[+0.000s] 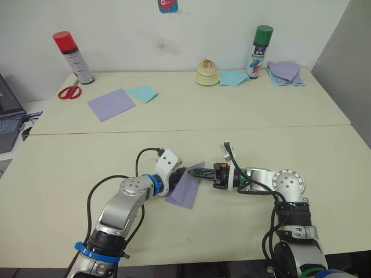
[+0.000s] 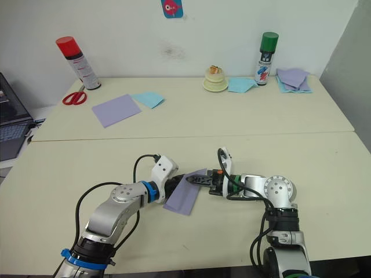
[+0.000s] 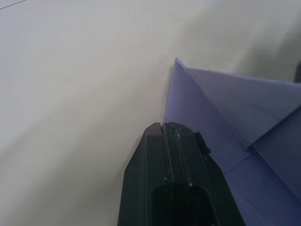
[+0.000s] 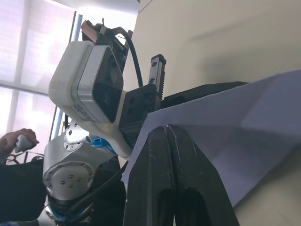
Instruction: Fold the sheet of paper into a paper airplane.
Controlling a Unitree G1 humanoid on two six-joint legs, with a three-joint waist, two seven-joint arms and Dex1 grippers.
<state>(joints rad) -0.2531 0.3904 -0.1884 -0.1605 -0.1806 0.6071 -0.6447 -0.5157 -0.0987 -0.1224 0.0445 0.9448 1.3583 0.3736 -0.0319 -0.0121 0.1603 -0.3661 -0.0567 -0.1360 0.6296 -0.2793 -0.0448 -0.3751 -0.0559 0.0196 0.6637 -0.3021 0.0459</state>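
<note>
The lavender sheet of paper [image 1: 182, 192], creased with a folded flap, hangs tilted just above the near table between my two grippers. My left gripper [image 1: 183, 172] reaches in from the left with its fingers shut at the sheet's upper edge [image 3: 207, 94]. My right gripper [image 1: 197, 173] comes from the right, fingers shut on the same upper part of the sheet [image 4: 263, 117]. The two sets of fingertips nearly meet there. The sheet's lower corner points toward the table's front edge. No finished paper airplane is in view.
On the far table lie a smooth lavender square [image 1: 111, 104], a pale blue sheet [image 1: 142, 93] and red scissors [image 1: 69, 91]. A red-capped can [image 1: 74, 57], a green-capped can [image 1: 259, 52], a cream cake-like ornament [image 1: 207, 73] and stacked sheets [image 1: 285, 73] line the back. A laptop [image 1: 8, 119] sits left.
</note>
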